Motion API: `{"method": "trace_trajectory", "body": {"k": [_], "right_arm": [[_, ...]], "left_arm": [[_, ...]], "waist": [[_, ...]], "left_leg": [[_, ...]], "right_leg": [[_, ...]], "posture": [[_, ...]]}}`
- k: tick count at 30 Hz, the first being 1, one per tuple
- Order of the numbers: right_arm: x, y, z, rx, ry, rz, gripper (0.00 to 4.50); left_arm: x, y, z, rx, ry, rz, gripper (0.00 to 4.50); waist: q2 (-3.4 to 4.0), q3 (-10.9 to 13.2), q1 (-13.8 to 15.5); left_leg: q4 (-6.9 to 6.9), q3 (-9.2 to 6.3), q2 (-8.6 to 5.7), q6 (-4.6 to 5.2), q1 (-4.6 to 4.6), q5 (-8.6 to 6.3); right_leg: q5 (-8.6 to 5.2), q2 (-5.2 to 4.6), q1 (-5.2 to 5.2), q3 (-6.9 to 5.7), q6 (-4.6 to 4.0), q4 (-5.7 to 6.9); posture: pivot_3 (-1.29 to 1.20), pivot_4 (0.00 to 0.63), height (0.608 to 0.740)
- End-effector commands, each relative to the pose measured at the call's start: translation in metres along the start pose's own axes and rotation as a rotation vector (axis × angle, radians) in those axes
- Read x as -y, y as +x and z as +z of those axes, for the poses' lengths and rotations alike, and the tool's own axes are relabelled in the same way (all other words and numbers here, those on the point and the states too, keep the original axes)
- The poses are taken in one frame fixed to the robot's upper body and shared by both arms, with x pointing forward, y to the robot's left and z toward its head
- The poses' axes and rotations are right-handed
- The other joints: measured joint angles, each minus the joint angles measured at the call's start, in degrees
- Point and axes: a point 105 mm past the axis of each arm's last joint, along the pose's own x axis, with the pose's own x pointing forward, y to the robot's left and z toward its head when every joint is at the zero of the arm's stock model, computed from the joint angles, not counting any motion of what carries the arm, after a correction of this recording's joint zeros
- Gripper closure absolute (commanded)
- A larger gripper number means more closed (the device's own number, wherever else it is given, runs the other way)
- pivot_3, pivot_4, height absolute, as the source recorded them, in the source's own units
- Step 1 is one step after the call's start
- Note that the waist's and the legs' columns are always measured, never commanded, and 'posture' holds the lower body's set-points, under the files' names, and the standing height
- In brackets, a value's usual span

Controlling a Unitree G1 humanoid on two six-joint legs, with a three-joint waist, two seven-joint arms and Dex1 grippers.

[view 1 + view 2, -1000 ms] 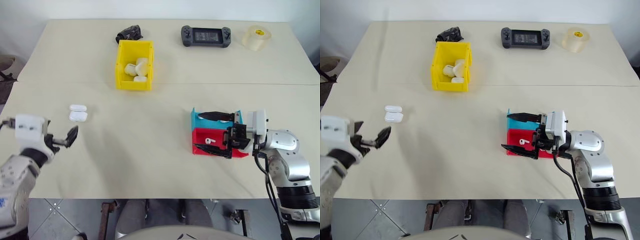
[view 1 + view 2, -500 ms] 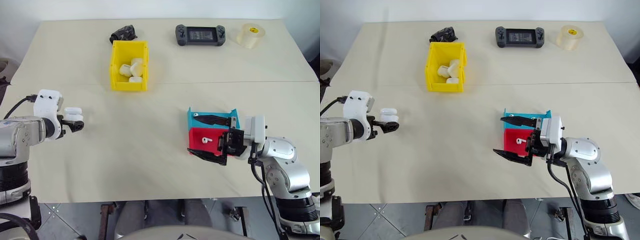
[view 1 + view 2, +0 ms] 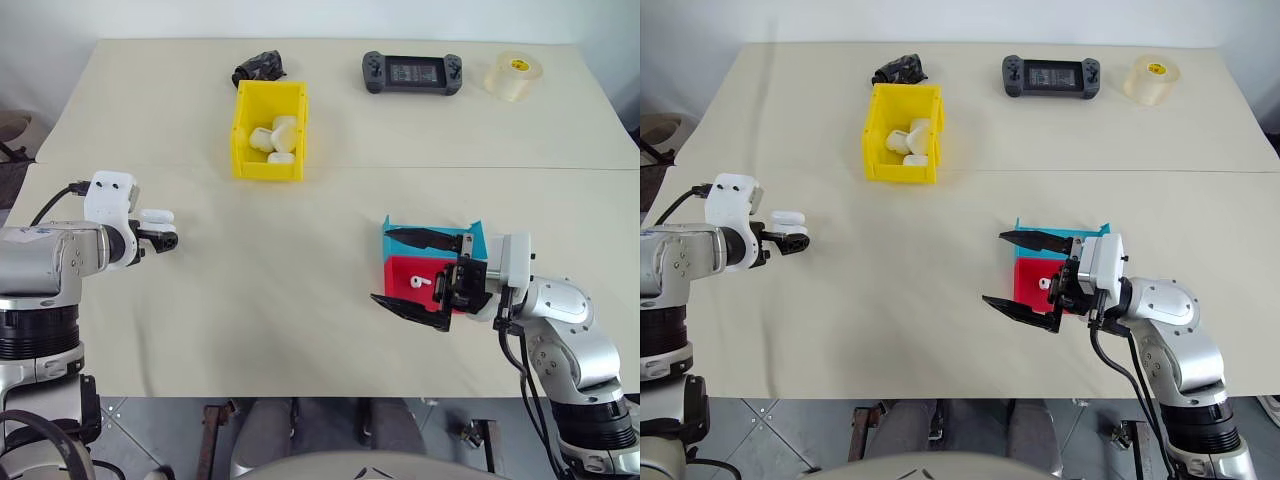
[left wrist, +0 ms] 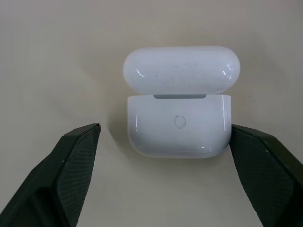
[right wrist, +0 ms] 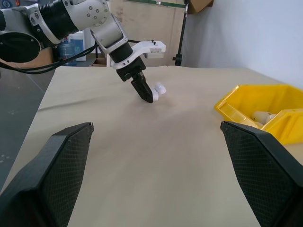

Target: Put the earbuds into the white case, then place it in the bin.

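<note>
My left gripper (image 4: 163, 142) is spread wide around the case (image 4: 179, 104), which lies on the table (image 3: 300, 260) with its lid flipped open, one finger (image 4: 265, 165) just beside its wall, the other (image 4: 61, 170) apart from it. The bin (image 3: 268, 130) sits at one o'clock from there, holding several white cases. My right gripper (image 3: 420, 270) gapes wide too, empty, over the red tray (image 3: 415, 280), where one earbud (image 3: 422, 282) lies; the blue tray (image 3: 430, 240) touches it at twelve o'clock.
</note>
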Motion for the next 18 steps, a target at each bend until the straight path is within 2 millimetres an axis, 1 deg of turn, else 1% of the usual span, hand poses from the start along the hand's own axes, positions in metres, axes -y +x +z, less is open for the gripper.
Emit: {"method": "trace_trajectory", "body": {"k": [1, 3, 4, 6, 8, 9, 10, 12, 14, 18], "right_arm": [[-0.003, 0.004, 0.008, 0.031, -0.020, 0.016, 0.00], [-0.003, 0.004, 0.007, 0.032, -0.019, 0.016, 0.00], [-0.003, 0.005, 0.007, 0.032, -0.018, 0.016, 0.00], [-0.003, 0.006, 0.007, 0.035, -0.018, 0.011, 0.00], [-0.002, 0.006, 0.007, 0.036, -0.020, 0.008, 0.00], [-0.002, 0.006, 0.007, 0.036, -0.021, 0.007, 0.00], [-0.002, 0.007, 0.007, 0.036, -0.021, 0.007, 0.00], [-0.002, 0.006, 0.007, 0.035, -0.022, 0.006, 0.00], [-0.001, 0.006, 0.007, 0.033, -0.024, 0.005, 0.00], [0.000, 0.003, 0.006, 0.025, -0.027, 0.000, 0.00]], "left_arm": [[0.001, 0.002, -0.011, -0.058, -0.004, 0.005, 0.04], [0.001, 0.001, -0.014, -0.074, 0.005, 0.016, 0.04], [0.001, 0.001, -0.015, -0.075, 0.004, 0.010, 0.22], [0.003, 0.001, -0.015, -0.074, 0.006, -0.001, 0.63], [0.002, -0.001, -0.017, -0.078, 0.008, -0.003, 1.23], [0.001, -0.002, -0.018, -0.079, 0.011, -0.002, 1.60], [0.001, -0.002, -0.018, -0.080, 0.011, -0.002, 1.76], [0.001, -0.002, -0.018, -0.075, 0.009, -0.004, 1.76], [0.002, -0.002, -0.014, -0.033, 0.009, -0.016, 1.76], [0.012, -0.007, 0.004, 0.143, 0.060, -0.092, 1.76]], "waist": [[0.00, 0.0, 0.0], [0.00, 0.0, 0.0], [0.00, 0.0, -0.1], [0.00, 0.0, -0.1], [0.00, 0.0, -0.2], [0.00, 0.0, -0.3], [0.00, 0.0, -0.4], [0.00, 0.0, -0.4], [0.00, 0.0, -0.4], [0.00, 0.0, -0.4]], "left_leg": [[0.00, 0.00, 0.00, 0.00, 0.00, 0.00], [0.00, 0.00, 0.00, 0.00, 0.00, 0.00], [0.00, 0.01, 0.00, 0.00, 0.00, 0.00], [-0.01, 0.01, 0.01, 0.00, 0.01, 0.00], [-0.01, 0.01, 0.01, 0.00, 0.01, 0.00], [-0.02, 0.01, 0.02, 0.00, 0.01, 0.00], [-0.03, 0.02, 0.02, 0.00, 0.01, 0.00], [-0.03, 0.01, 0.02, 0.00, 0.01, 0.00], [-0.03, 0.02, 0.02, 0.00, 0.01, 0.00], [-0.03, 0.00, 0.03, 0.00, 0.01, 0.00]], "right_leg": [[0.00, 0.00, 0.00, 0.00, 0.00, 0.00], [0.00, 0.00, 0.00, 0.00, 0.00, 0.00], [0.00, 0.00, 0.00, 0.00, 0.00, 0.00], [0.00, 0.01, 0.00, 0.00, 0.00, 0.00], [0.00, 0.01, -0.01, 0.00, 0.00, 0.00], [0.00, 0.01, -0.01, 0.00, 0.00, 0.00], [0.00, 0.02, -0.01, 0.00, 0.00, 0.00], [0.00, 0.02, -0.01, 0.00, 0.00, 0.00], [0.00, 0.01, -0.01, 0.00, 0.00, 0.00], [0.00, 0.01, -0.02, 0.00, 0.00, 0.00]], "posture": [[0.00, 0.150, 0.740], [0.00, 0.150, 0.740], [0.00, 0.150, 0.740], [0.00, 0.150, 0.740], [0.00, 0.150, 0.740], [0.00, 0.150, 0.740], [0.00, 0.150, 0.740], [0.00, 0.150, 0.740], [0.00, 0.150, 0.740], [0.00, 0.150, 0.740]]}}
